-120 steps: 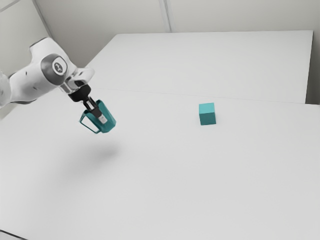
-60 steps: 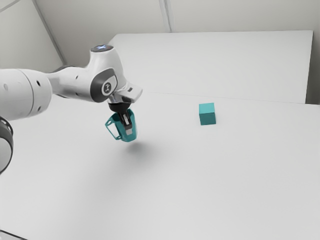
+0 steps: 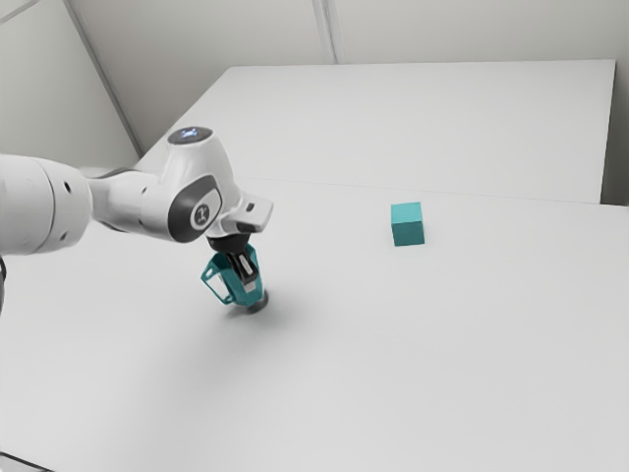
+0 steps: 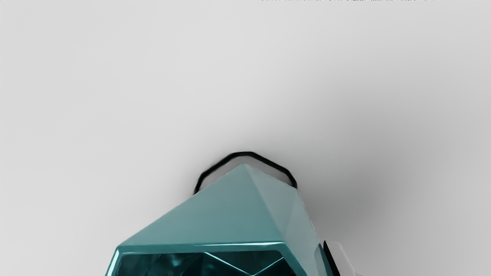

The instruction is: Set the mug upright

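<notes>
While the gripper [image 3: 247,285] pinches it, the mug [image 4: 226,214] leans

At or just above the table [image 3: 442,354], its handle [image 3: 213,291] points toward the exterior view's nine o'clock; probably light, rigid, slick, best gripped by its body. Cube [image 3: 408,225]: two o'clock.

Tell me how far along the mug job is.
Not done yet: the mug is gripped, its open mouth facing mostly upward.
In hand: the gripper holds it low at the table, leaning a little; whether its base touches is unclear.
Left: likely straighten it, rest it on its base and let go.
</notes>
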### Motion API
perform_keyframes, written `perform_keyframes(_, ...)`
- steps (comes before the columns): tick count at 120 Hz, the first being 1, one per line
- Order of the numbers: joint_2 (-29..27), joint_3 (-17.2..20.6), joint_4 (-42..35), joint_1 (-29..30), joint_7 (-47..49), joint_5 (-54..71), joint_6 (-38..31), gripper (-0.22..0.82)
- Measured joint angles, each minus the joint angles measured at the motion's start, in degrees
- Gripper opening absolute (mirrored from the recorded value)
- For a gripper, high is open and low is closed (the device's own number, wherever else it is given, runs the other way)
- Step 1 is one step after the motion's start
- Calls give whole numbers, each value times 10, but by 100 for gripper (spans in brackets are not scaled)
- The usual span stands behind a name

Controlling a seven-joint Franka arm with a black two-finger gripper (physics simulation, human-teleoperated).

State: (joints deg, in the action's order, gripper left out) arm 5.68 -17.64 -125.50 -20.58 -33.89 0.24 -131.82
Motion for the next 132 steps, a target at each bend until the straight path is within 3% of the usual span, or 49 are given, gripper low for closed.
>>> perform_keyframes(39,1,0,-17,0,29,-2,-42,-16)
perform_keyframes(91,-1,0,-17,0,41,-10,-51,26)
perform_keyframes(132,-38,0,-16,-1,48,-9,-46,39)
